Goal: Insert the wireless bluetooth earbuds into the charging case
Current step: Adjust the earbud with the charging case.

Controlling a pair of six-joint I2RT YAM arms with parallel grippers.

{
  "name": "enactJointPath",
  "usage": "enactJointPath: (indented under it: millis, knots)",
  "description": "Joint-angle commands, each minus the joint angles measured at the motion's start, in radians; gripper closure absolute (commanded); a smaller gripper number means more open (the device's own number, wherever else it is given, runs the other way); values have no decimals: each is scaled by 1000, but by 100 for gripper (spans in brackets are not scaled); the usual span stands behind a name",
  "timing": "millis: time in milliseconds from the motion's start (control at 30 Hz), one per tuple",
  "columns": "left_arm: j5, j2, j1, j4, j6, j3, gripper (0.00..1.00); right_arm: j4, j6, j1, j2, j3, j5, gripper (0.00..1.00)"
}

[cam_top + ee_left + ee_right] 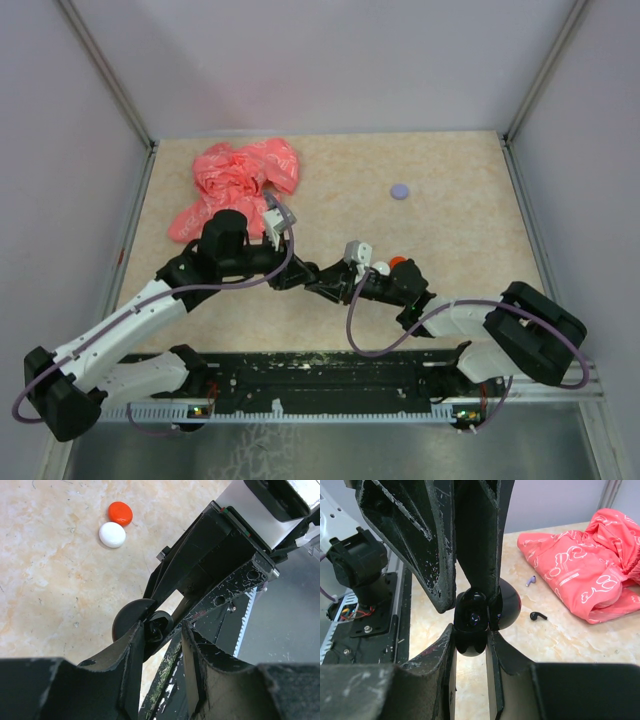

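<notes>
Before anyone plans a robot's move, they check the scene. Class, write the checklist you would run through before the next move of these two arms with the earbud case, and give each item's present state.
1. Right gripper clamped on the black charging case: ok.
2. Lid of the case swung open: ok.
3. Left gripper lined up over the case opening: ok.
4. An earbud pinched between the left fingers: cannot tell, it is all black on black.
5. An earbud seated in its socket: cannot tell.
6. Loose black earbud and purple earbud lying on the table clear of both arms: ok.
</notes>
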Motion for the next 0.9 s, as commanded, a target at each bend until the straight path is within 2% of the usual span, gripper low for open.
enactJointPath:
  millis: [0,567,867]
  knots:
    - [89,7,-10,56,21,15,60,77,9,8,7,51,-22,100]
    - [121,-25,-10,94,59,-22,60,151,65,8,23,48,-55,100]
    - [102,-35,-10,96,60,-27,57,189,74,8,29,49,-50,100]
